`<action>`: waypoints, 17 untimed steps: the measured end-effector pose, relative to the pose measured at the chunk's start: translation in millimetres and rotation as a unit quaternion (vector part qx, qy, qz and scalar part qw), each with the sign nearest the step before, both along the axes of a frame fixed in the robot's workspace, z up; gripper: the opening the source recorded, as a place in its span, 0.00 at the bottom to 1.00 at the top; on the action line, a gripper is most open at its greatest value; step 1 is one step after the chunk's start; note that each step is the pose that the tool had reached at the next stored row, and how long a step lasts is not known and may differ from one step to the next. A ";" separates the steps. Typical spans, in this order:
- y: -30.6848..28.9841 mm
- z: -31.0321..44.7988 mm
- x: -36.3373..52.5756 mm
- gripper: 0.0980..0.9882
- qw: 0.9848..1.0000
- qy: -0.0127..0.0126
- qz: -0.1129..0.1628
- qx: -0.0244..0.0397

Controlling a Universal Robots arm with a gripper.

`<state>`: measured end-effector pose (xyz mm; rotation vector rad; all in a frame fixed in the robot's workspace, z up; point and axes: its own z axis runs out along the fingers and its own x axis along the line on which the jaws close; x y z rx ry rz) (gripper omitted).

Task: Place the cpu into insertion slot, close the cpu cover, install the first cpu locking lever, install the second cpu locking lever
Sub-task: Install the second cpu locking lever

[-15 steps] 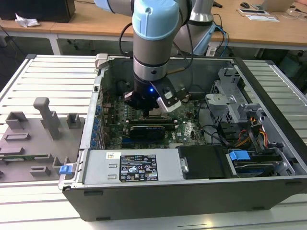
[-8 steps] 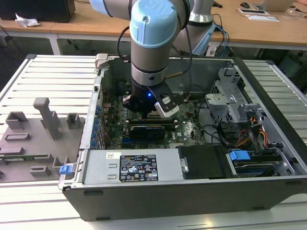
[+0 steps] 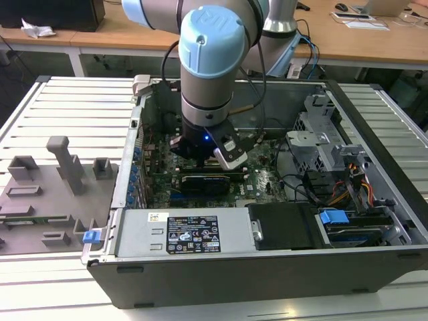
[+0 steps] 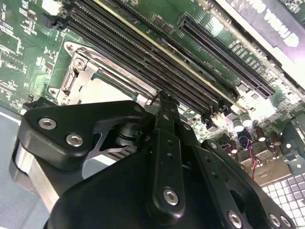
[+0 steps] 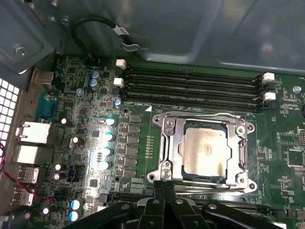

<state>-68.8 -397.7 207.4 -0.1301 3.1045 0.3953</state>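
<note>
Computer case (image 3: 374, 267) sits wide open on the slatted bench, and the big grey-and-blue robot arm (image 3: 210, 73) reaches straight down into it, over the green circuit board (image 5: 71, 143). Moving in closer, the memory slots (image 5: 190, 88) run as long black rails just beside the socket. Now the socket itself: the insertion slot (image 5: 164, 145) shows as a square seat on the board, and the cpu (image 5: 205, 153) already lies flat in it, dull silver top facing up, so by the look of it step one is done. The cpu cover (image 5: 244, 148), that thin silvery frame, appears to lie down around the chip with the chip showing through its window, so the cover looks closed too, though whether it is pressed fully home I cannot tell. A thin bright lever rod (image 5: 214, 189) runs along the near edge of the frame; I judge the locking levers are the work in hand. The gripper (image 5: 164, 187) hovers right at that edge, fingers pressed together, tips close to the rod, gripping nothing visible.
</note>
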 end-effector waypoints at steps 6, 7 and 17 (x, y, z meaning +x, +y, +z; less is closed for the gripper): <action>-1.8 -5.6 -1.5 0.01 1.000 0.000 0.000 0.016; -1.9 -5.9 -1.7 0.01 1.000 0.000 0.001 0.017; -1.2 -11.8 -6.7 0.01 1.000 0.000 0.001 0.023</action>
